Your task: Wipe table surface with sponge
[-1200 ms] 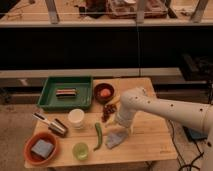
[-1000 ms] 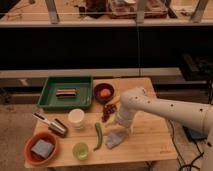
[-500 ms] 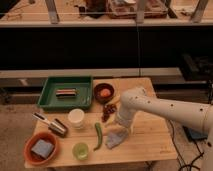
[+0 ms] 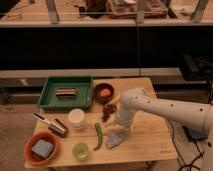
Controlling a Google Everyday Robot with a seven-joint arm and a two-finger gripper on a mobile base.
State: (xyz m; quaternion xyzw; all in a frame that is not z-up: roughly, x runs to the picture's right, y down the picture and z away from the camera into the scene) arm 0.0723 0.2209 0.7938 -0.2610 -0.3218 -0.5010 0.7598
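A grey-blue sponge (image 4: 41, 148) lies in an orange bowl (image 4: 30, 155) at the front left corner of the wooden table (image 4: 150, 137). My white arm reaches in from the right. My gripper (image 4: 120, 130) points down over the middle front of the table, right above a pale blue crumpled cloth (image 4: 114, 139), without touching it. The gripper is well to the right of the sponge.
A green tray (image 4: 50, 95) holding a small bar stands at the back left. Near it are a dark bowl with an orange fruit (image 4: 104, 92), a white cup (image 4: 76, 119), a green cup (image 4: 80, 150), a green pepper (image 4: 98, 135), a silver tool (image 4: 50, 124) and red berries (image 4: 108, 112).
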